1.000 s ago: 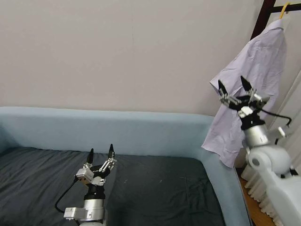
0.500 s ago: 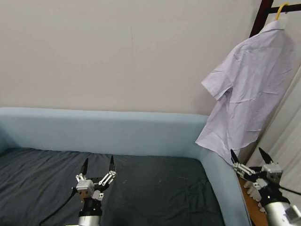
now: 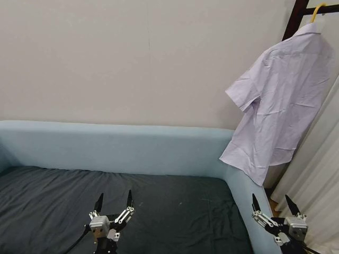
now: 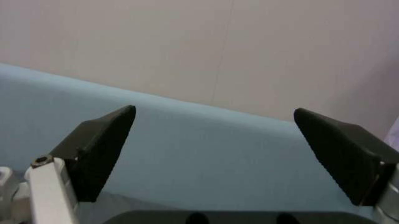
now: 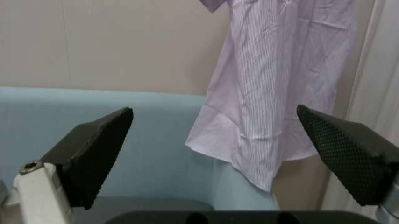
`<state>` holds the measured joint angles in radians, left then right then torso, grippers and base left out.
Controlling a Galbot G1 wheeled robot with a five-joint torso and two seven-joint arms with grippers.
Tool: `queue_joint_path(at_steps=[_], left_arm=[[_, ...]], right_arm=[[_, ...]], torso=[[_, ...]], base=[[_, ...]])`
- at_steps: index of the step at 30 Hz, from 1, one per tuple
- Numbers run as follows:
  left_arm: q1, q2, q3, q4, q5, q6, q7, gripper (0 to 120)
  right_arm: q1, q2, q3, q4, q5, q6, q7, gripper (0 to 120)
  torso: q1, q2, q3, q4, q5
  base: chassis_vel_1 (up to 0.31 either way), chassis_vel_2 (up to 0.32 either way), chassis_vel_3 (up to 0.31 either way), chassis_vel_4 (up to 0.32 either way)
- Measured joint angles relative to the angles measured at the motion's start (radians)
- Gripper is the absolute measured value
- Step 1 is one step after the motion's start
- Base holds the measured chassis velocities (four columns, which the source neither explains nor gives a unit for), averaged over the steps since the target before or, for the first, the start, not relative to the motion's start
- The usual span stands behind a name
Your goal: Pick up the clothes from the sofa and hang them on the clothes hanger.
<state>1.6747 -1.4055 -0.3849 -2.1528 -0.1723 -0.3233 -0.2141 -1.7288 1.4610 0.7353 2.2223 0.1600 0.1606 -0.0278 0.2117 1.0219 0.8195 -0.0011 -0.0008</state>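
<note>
Lilac short-sleeved shirt [image 3: 278, 106] on yellow hanger [image 3: 316, 9], beside pale-blue sofa [image 3: 116, 148]

Open air over dark seat cushion [image 3: 53, 201] from 6 to 8 o'clock, around left gripper [image 3: 114, 202] with fingers spread, bounded behind by blue backrest [image 3: 132, 145]. Tight at 4 to 5 o'clock: right gripper [image 3: 271, 205], spread too, low beside sofa armrest [image 3: 241, 190], curtain [image 3: 318, 180] near on outer side. Blocked at 2 o'clock by hanging shirt [image 3: 275, 106] and dark rack post [image 3: 293, 21].
</note>
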Motion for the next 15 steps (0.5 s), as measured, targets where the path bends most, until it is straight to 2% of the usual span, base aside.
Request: queue_joint_path(at_steps=[15], left_arm=[[-0.003,0.001,0.0,0.0,-0.004,0.0,0.003,100]], right_arm=[[0.008,-0.006,-0.002,-0.004,0.005,0.0,0.0,100]], torso=[[0.0,0.0,0.0,-0.0001,0.0001]], base=[[0.0,0.0,0.0,0.0]])
